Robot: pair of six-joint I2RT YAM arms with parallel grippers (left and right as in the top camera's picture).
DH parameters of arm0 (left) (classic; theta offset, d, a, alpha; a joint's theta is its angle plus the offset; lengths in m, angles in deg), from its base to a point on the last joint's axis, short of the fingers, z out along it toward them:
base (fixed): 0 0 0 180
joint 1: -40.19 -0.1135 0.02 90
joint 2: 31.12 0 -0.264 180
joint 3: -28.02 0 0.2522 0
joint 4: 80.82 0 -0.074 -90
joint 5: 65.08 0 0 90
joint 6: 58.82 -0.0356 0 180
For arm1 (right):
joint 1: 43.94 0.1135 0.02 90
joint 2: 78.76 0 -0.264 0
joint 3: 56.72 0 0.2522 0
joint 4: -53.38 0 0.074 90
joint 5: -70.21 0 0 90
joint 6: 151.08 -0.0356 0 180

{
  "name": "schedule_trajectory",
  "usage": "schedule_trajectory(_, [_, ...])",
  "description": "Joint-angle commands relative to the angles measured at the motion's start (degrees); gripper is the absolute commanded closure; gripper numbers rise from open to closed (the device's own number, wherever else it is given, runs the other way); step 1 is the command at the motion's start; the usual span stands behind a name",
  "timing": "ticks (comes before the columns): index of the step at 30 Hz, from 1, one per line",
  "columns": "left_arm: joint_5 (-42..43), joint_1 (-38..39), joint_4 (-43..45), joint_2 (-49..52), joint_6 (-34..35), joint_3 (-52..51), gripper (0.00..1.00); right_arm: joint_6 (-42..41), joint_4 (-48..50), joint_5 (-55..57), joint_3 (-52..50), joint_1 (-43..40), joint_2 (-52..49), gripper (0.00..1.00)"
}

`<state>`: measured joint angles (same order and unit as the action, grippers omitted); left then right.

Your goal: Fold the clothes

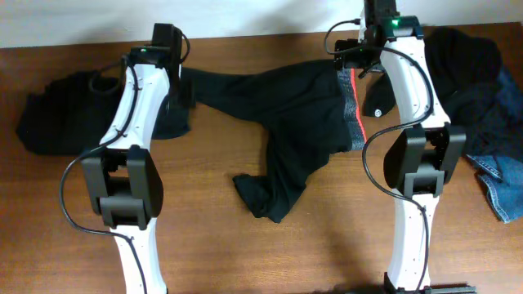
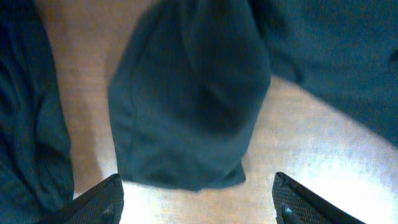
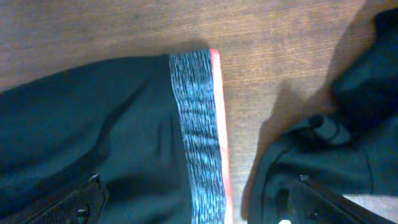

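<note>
The clothes' long black trousers [image 1: 286, 131] lie spread across the table's middle, the grey waistband [image 1: 351, 102] with its red-orange lining [image 3: 219, 124] at the right. One leg end [image 2: 186, 106] lies at the left, and another is bunched near the front [image 1: 261, 196]. My left gripper [image 1: 181, 94] hovers open by that left leg end; in its wrist view the left gripper [image 2: 196, 208] has the leg end in view between its fingers [image 2: 99, 202]. My right gripper [image 1: 359, 65] stands open over the waistband [image 3: 196, 137], and the right gripper [image 3: 199, 211] holds nothing.
A black garment pile [image 1: 57, 114] lies at the far left, apart from the trouser leg. More black clothes [image 1: 466, 65] and a blue denim piece [image 1: 502, 184] lie at the right edge. A dark garment [image 3: 323, 149] lies just right of the waistband. The brown table [image 1: 245, 253] shows in front.
</note>
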<state>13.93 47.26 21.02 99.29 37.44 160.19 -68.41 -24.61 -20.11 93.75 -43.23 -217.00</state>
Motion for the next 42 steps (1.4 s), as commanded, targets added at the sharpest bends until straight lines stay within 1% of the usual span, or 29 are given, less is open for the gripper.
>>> schedule_trajectory(1, [-1.0,-0.2,-2.7,0.3,0.0,0.5,0.23,1.2,-1.4,-1.2,1.2,-0.4,4.6,0.01])
schedule_trajectory(5, [-5.0,-0.2,-4.2,0.3,-0.1,-0.2,0.24,1.1,-2.8,-1.2,1.1,-0.4,4.6,0.01])
schedule_trajectory(7, [-5.1,-0.2,-4.2,0.5,-0.1,-0.6,0.25,1.2,-3.0,-1.2,1.1,-0.4,4.6,0.01])
schedule_trajectory(10, [-5.1,0.2,-4.0,1.2,-0.1,-1.7,0.31,1.2,-3.3,-1.2,1.1,-0.4,4.6,0.01])
schedule_trajectory(14, [-5.4,1.6,-3.5,1.7,-0.1,-3.3,0.31,1.2,-3.3,-1.2,1.1,-0.4,4.6,0.01])
schedule_trajectory(18, [-9.8,4.5,2.2,1.8,-0.1,-7.2,0.29,1.2,-3.3,-1.2,1.1,-0.4,4.6,0.01])
schedule_trajectory(24, [-10.1,5.9,12.7,2.2,-0.8,-12.6,0.29,1.4,-3.3,-1.2,1.1,-0.4,4.6,0.01])
schedule_trajectory(26, [-11.3,5.9,15.1,2.9,-1.1,-13.5,0.32,1.4,-3.3,-1.2,1.1,-0.4,4.6,0.01])
schedule_trajectory(32, [-16.8,5.9,17.6,5.0,-1.1,-13.5,0.36,1.6,-3.0,-1.2,1.1,-0.4,4.6,0.01])
schedule_trajectory(34, [-18.2,5.9,17.7,5.0,-1.1,-13.5,0.42,1.6,-2.8,-1.1,1.1,-0.4,4.6,0.01])
schedule_trajectory(38, [-20.8,5.9,16.7,4.9,-1.0,-13.5,0.66,2.1,-2.6,-1.2,1.1,-0.4,4.6,0.01])
schedule_trajectory(40, [-21.8,5.8,15.2,3.8,0.6,-13.3,0.80,2.6,-2.5,-1.1,1.1,-0.4,4.6,0.01])
schedule_trajectory(42, [-22.4,5.9,14.9,2.4,0.6,-13.2,0.88,2.6,-2.4,-1.1,1.1,-0.4,4.6,0.01])
